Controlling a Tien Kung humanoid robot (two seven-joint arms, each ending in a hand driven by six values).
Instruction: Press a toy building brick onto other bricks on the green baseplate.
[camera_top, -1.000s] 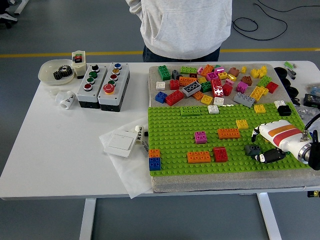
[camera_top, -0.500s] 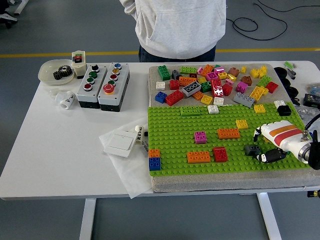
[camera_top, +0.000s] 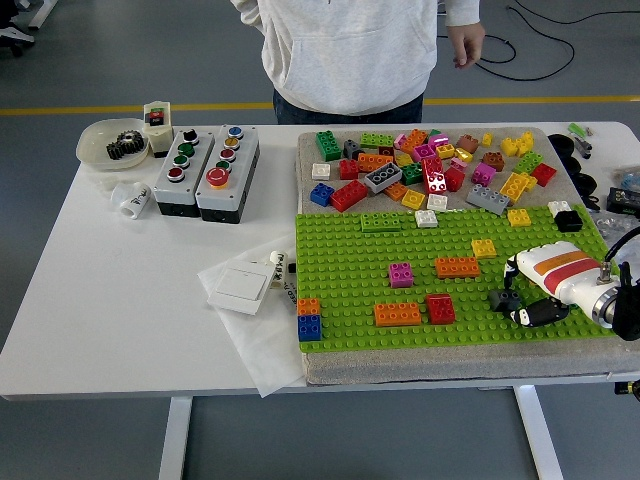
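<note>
At the desk's far-left corner a shallow bowl (camera_top: 100, 140) holds dark gears (camera_top: 127, 145) — our right hand (camera_top: 540, 285) grips a grey brick (camera_top: 505, 299) over the studded baseplate (camera_top: 340, 270).

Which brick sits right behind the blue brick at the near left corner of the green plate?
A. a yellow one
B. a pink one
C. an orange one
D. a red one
C: an orange brick sits right behind the blue brick at the near left corner of the green plate.

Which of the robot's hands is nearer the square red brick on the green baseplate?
The right hand: it sits just right of the square red brick on the green baseplate. The left hand is out of view.
</note>
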